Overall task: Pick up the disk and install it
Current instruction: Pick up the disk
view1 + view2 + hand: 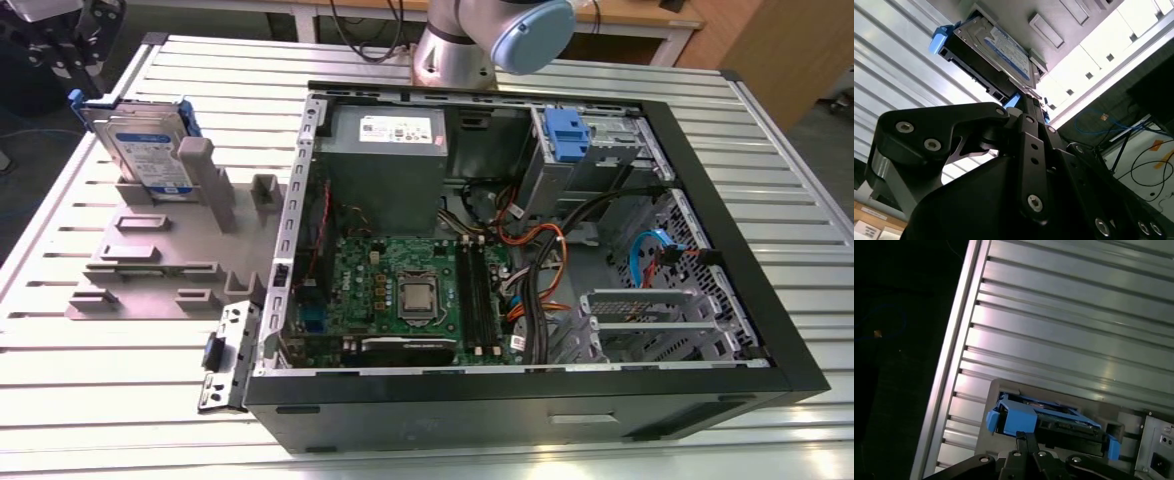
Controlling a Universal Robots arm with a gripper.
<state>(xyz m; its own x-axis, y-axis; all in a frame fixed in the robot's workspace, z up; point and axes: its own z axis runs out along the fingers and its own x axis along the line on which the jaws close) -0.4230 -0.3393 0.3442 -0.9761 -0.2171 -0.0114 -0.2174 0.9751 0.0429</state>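
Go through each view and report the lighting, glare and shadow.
Exterior view: even light, a mild sheen on the table, the computer case plainly lit inside. Second wrist view: glare whitens the table slats beside the disk. First wrist view: bright reflection bands across the table, near-black beyond its edge, the disk in shade.

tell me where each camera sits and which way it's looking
Exterior view: off the arm, high up, looking down on the table, the open case and the disk standing in its holder; the arm and gripper show.
Second wrist view: on the wrist, looking along the gripper to the disk.
First wrist view: on the wrist, looking past the gripper at the disk and table.
Shared: all three show the disk and gripper.
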